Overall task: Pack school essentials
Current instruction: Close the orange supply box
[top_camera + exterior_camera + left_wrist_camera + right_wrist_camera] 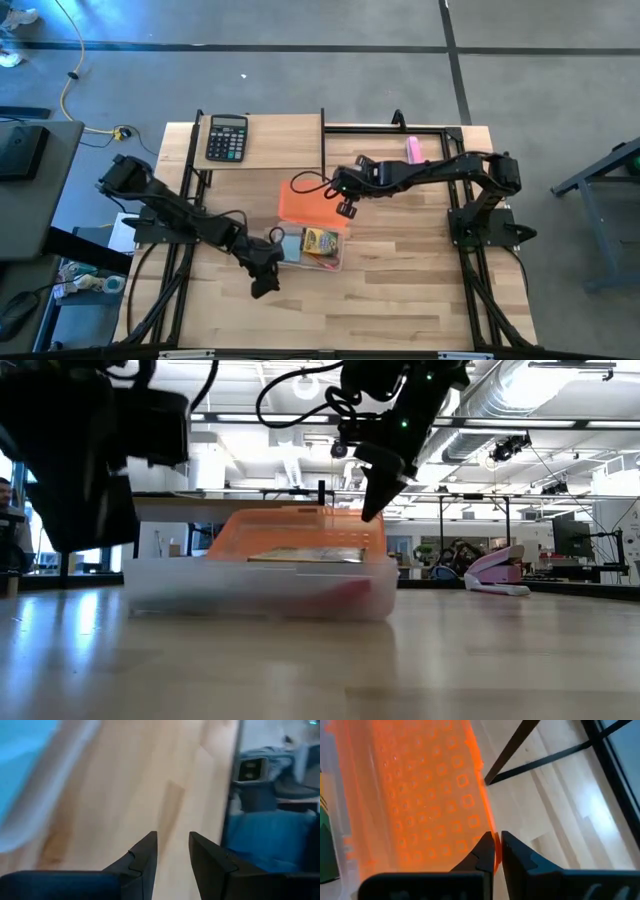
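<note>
Gripped the orange lid (312, 208) by its edge with the right gripper (346, 207); fingers (485, 854) nearly together in the right wrist view, a thin strip of orange rim pinched between them. Hung over the middle of the counter (400, 290), arm reaching in from the right side. Stood tilted up behind the clear plastic box (312, 250), hinged along its far edge, in the low view rising above the box wall (260, 588) with the right gripper (375, 500) at its upper corner.

Sat near the counter's centre, just beside the left gripper (264, 282). Held a small yellow-green box (319, 241) lying flat inside, with something light blue (290, 247) next to it toward the left arm; other contents too small to name. Showed a reddish blur through the wall in the low view.

Hovered low at the box's near left corner, left fingers (142, 862) a narrow gap apart, holding nothing, bare wood between them in the left wrist view.

Lay on a raised board at the far left: a black calculator (226, 137). Rested at the far right edge: a pink oblong bar (412, 150), well apart from the box.
</note>
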